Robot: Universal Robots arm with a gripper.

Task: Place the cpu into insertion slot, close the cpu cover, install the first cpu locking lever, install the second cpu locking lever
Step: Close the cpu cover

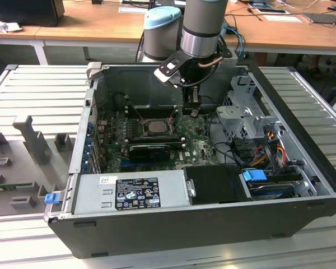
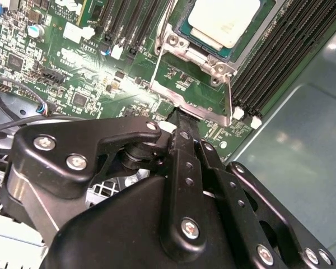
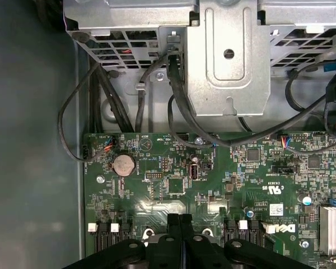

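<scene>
now the gripper point(image 1: 193, 111) hangs inside the open computer case point(image 1: 185, 230), low over the green motherboard point(image 1: 199, 147). its two black fingers point(image 3: 173, 235) are pressed together, with only a thin line between them in the first wrist view, and i cannot tell if something thin is pinched there. in the second wrist view the tips meet the near edge of the cpu cover point(image 2: 204, 109), a thin metal frame plate at the border of the socket. whether this plate lies flat or stands up a little, i cannot tell. the cpu point(image 2: 224, 19) sits already in the insertion slot point(image 2: 176, 42), with its pale metal top facing up and fully in sight. in the exterior view the cpu is at about eight o'clock from the gripper, near to it but not touching. the long black graphics card point(image 1: 151, 150) lies at six o'clock from the cpu, just beside the socket. the grey power supply point(image 1: 131, 193) is farther in the same direction, against the case wall. a metal drive cage point(image 1: 243, 112) stands at three o'clock from the gripper.
</scene>
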